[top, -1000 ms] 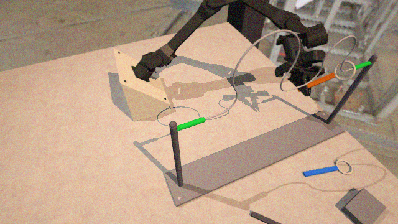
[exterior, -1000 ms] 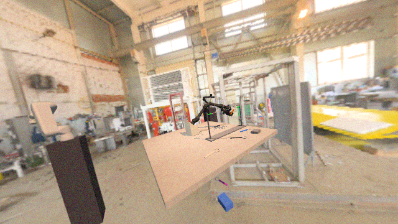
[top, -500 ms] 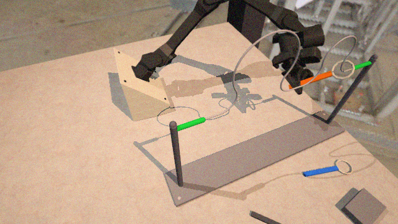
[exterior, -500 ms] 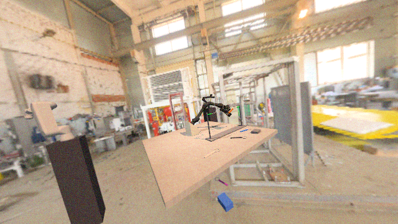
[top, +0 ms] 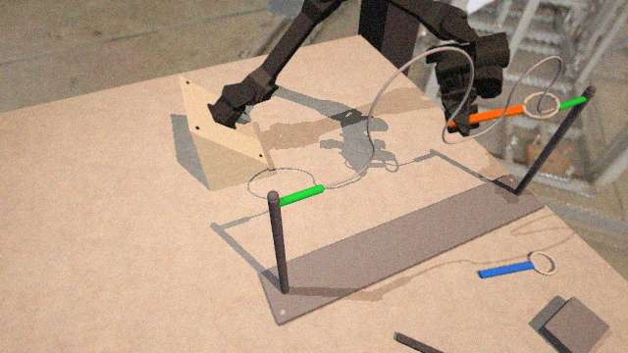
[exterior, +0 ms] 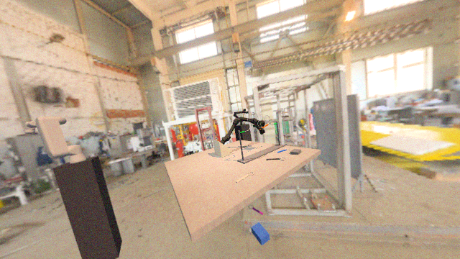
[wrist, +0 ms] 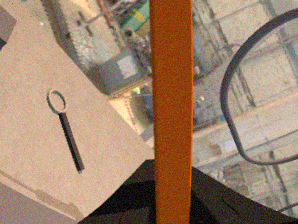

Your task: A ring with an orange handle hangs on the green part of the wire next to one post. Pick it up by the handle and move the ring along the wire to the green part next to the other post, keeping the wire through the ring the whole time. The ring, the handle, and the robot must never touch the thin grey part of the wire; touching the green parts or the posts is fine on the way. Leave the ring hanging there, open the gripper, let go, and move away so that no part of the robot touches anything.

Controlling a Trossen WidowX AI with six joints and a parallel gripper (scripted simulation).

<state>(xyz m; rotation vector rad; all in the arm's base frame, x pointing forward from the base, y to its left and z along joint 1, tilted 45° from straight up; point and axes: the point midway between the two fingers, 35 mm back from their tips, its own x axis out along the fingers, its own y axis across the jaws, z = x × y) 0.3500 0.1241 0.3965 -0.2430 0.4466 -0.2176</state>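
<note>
My gripper [top: 461, 126] [wrist: 162, 169] is shut on the orange handle [top: 497, 114] [wrist: 172, 95], with the fingers near its end away from the ring. The ring [top: 541, 117] is held level around the wire, beside the inner end of the right green part [top: 572, 103], near the right post [top: 553, 137]. The thin grey wire [top: 369, 123] [wrist: 223, 95] loops twice and dips low past the fingers; whether it touches them or the ring, I cannot tell. The left green part [top: 301, 195] meets the left post [top: 279, 245].
The posts stand on a grey base plate [top: 392, 232]. A wooden wedge [top: 231, 164] at the left carries the arm's base. In front lie a blue-handled ring [top: 505, 270], a dark block [top: 576, 326] and a black-handled ring, seen in the wrist view by its handle [wrist: 71, 142].
</note>
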